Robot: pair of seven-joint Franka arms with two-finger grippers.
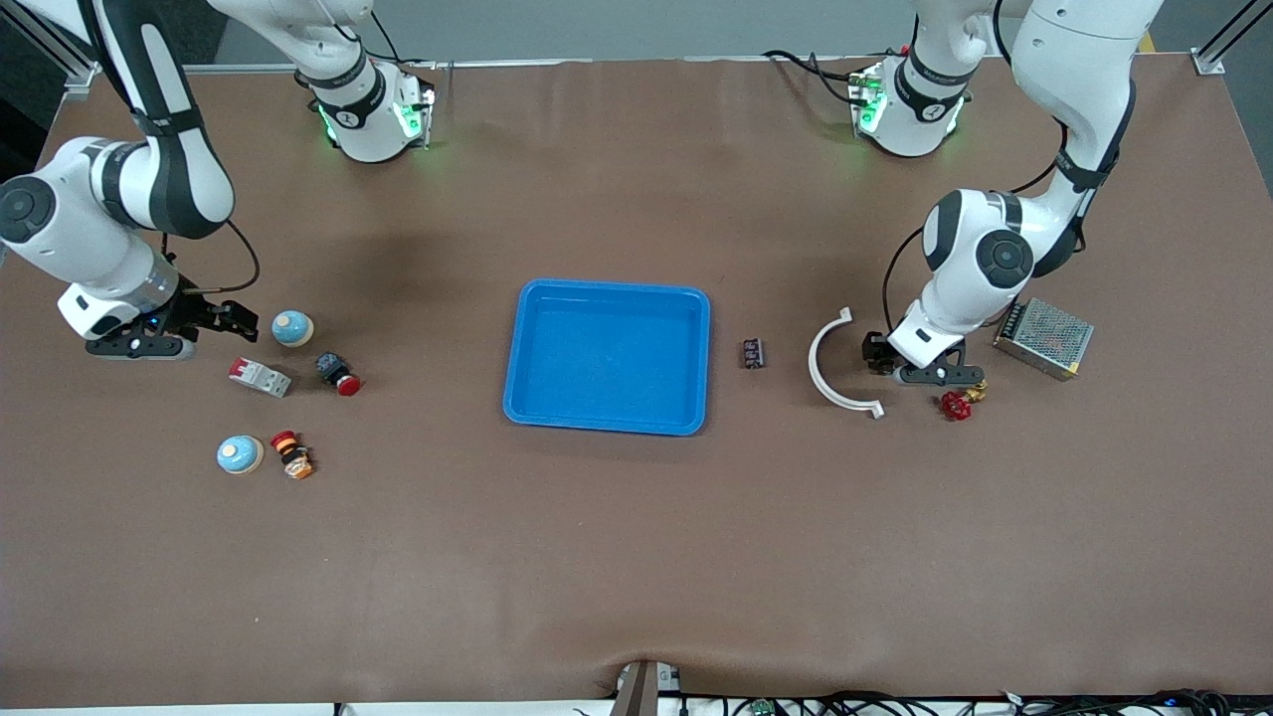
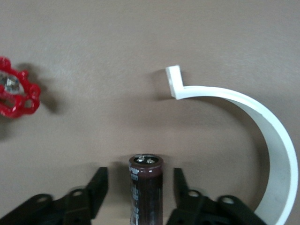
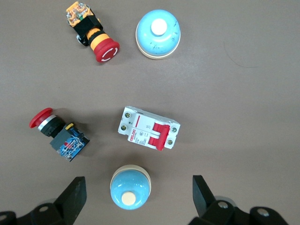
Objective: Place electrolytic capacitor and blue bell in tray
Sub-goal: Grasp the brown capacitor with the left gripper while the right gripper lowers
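At mid-table lies one blue tray (image 1: 608, 356) with nothing in it, and one electrolytic capacitor (image 1: 753, 353) lies on the mat just beside the tray's rim toward the left arm's end. A second capacitor (image 2: 146, 187), dark brown and cylindrical, stands between the spread fingers of the left gripper (image 1: 920, 370), with a gap on each side so neither finger touches it; that gripper is low over the mat between one white curved bracket (image 1: 837, 365) and one red valve handwheel (image 1: 957, 404). One metal mesh power supply (image 1: 1044, 337) sits near that arm. Toward the right arm's end are two blue bells (image 1: 292, 327) (image 1: 240, 453), one white circuit breaker (image 1: 260, 377) and two red-capped push buttons (image 1: 338, 374) (image 1: 290, 453). Over the bell farther from the front camera hangs the right gripper (image 1: 231, 317), fingers wide apart and holding nothing.
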